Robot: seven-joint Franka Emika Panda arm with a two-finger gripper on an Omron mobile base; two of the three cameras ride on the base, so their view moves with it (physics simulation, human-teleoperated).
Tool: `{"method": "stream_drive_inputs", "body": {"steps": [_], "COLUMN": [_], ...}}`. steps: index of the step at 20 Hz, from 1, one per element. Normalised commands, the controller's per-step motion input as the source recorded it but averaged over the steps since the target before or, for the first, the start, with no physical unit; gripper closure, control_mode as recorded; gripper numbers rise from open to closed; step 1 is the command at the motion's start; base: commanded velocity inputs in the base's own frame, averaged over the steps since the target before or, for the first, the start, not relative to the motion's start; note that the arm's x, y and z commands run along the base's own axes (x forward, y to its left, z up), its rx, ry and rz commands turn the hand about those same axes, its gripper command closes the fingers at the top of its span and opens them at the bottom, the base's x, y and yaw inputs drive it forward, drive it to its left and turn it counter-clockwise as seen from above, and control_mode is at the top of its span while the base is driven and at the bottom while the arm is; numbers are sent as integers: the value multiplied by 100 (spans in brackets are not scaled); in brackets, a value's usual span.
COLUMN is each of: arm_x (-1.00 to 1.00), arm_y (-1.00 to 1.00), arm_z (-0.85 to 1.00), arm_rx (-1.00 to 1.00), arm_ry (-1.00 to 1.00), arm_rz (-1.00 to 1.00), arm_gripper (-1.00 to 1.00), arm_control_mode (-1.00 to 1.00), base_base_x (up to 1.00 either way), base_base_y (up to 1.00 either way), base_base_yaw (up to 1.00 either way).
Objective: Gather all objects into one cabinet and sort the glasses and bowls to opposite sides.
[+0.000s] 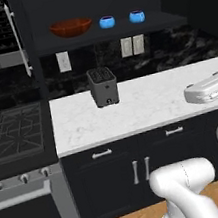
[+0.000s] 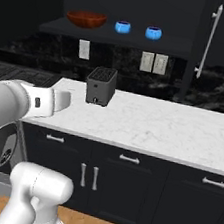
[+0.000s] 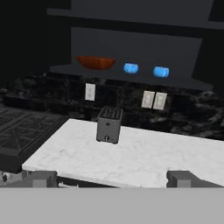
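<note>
The black upper cabinet stands open, and its dark shelf (image 1: 166, 19) (image 2: 179, 45) (image 3: 192, 81) carries three bowls in a row. A wide reddish-brown bowl (image 1: 71, 27) (image 2: 86, 19) (image 3: 96, 62) is at the left. Two small bright-blue bowls (image 1: 107, 22) (image 1: 137, 16) (image 2: 123, 27) (image 2: 153, 33) (image 3: 131, 68) (image 3: 161, 71) stand to its right, apart from each other. The cabinet door (image 2: 222, 43) with its long pale bar handle (image 2: 209, 42) is swung open on the right. My gripper (image 3: 113, 179) is open and empty, held in front of the counter and well below the shelf. The glasses are out of view.
A black toaster (image 1: 102, 86) (image 2: 101, 86) (image 3: 108, 124) stands on the white marble counter (image 1: 150, 103) (image 2: 172, 130). A gas stove (image 1: 13, 130) lies left of the counter. Wall outlets (image 1: 133, 46) sit under the shelf. Black under-counter cabinets (image 2: 123, 186) are below.
</note>
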Motion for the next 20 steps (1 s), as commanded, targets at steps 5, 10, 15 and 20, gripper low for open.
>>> {"method": "stream_drive_inputs", "body": {"steps": [5,10,15,20], "arm_x": [0,0,0,0], "arm_y": [0,0,0,0], "arm_z": [0,0,0,0], "arm_rx": [0,0,0,0], "arm_ry": [0,0,0,0], "arm_rz": [0,0,0,0], "arm_gripper": [-100,-100,-100,-100], "arm_control_mode": [100,100,100,100], "base_base_x": [-31,-42,-99,-100], "base_base_y": [64,83,97,100], "base_base_yaw": [0,0,1,4]}}
